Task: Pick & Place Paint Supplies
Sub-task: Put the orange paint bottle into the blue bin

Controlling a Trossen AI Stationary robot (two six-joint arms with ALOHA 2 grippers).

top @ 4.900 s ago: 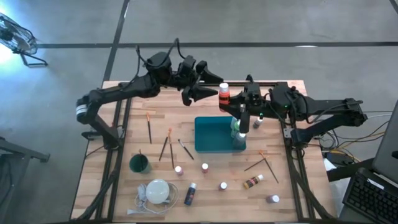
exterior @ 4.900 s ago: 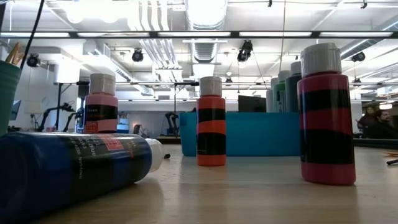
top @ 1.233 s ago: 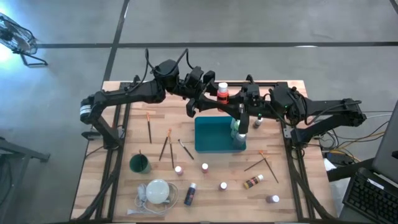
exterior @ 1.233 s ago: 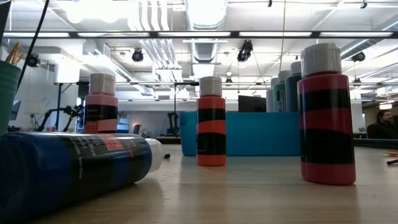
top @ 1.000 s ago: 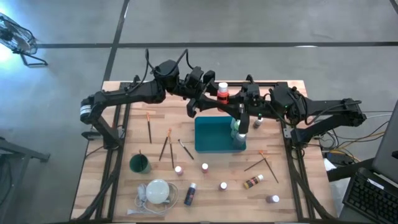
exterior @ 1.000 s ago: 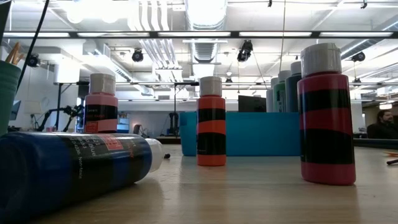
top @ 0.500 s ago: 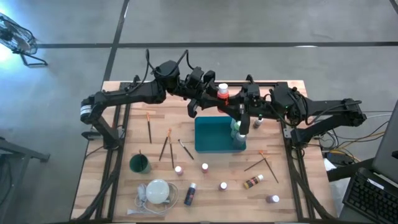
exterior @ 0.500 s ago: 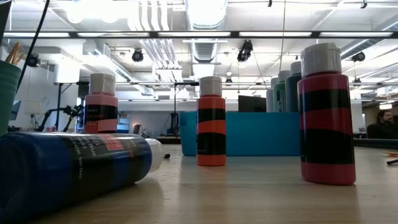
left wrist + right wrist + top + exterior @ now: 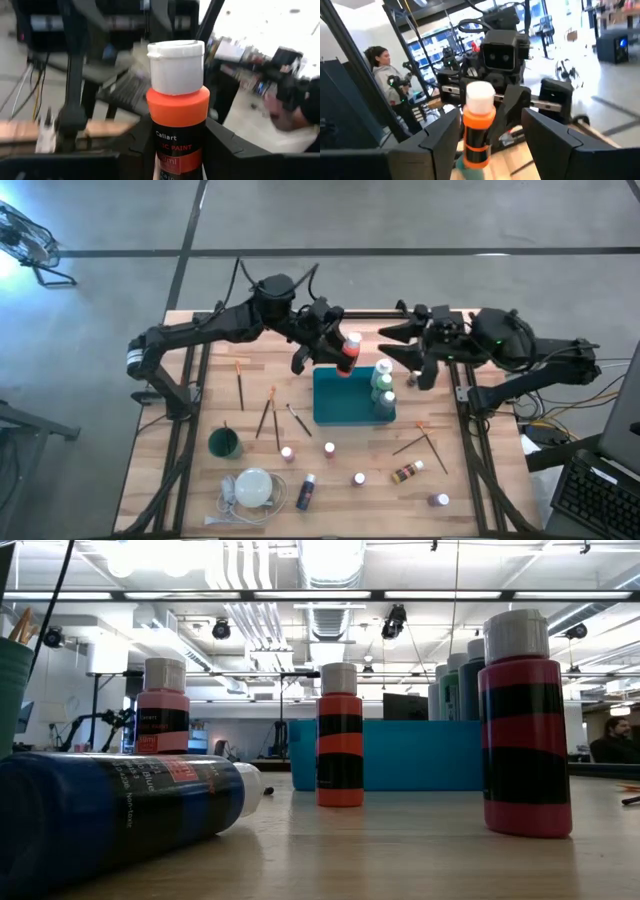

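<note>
An orange paint bottle (image 9: pixel 347 354) with a white cap hangs over the middle of the teal tray's far edge, with my left gripper (image 9: pixel 343 360) shut on it. My right gripper (image 9: pixel 392 344) stands open a short way to the bottle's right, touching nothing. In the right wrist view the bottle (image 9: pixel 477 125) shows beyond its spread fingers. Several bottles (image 9: pixel 382 385) stand upright inside the tray at its right side. Thin brushes (image 9: pixel 268 416) and small bottles (image 9: pixel 329 449) lie and stand on the wooden table near the front. My left gripper pinches the bottle's orange-and-black body (image 9: pixel 167 145) below the white cap, one finger (image 9: pixel 227 150) on each side. The fingers come level from the table's left. The bottle is lifted clear above the tray, and the high view shows it tilted.
A green cup (image 9: pixel 224 443) and a white disc with a cord (image 9: pixel 254 486) sit at the front left. More brushes (image 9: pixel 425 442) and bottles (image 9: pixel 407 472) lie at the front right. The low view shows bottles (image 9: pixel 524 720) standing before the tray (image 9: pixel 420 755). A person (image 9: pixel 385 75) shows beyond the table.
My right gripper has opened, let go of the orange bottle and drawn back toward the table's right edge. My left gripper has taken hold of the bottle and turned at the wrist, so the bottle has tipped and come a little toward the near edge, over the tray's far edge.
</note>
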